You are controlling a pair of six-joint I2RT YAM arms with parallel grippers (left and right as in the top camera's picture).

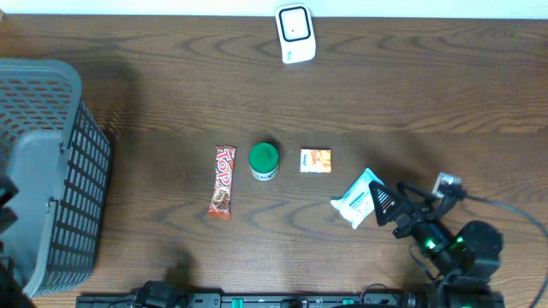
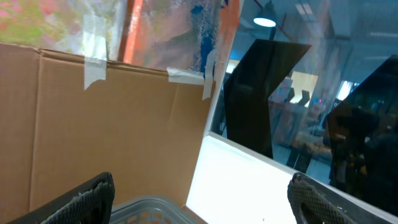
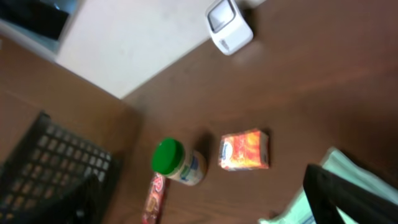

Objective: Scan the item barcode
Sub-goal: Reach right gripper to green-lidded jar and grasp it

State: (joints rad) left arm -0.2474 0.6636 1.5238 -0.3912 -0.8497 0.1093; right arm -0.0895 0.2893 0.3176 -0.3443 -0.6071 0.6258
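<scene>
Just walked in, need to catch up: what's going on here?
Nothing is held yet. The right gripper, open, sits beside the white packet, seemingly about to pick it. The candy bar, green-lidded jar and orange packet lie in a row; the scanner stands at the far edge. The left gripper is open, near the basket.

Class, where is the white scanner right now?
In the overhead view, the white scanner sits at the far edge of the table, slightly right of centre; its nearest neighbours are the green-lidded jar and orange packet, well apart from it.
</scene>
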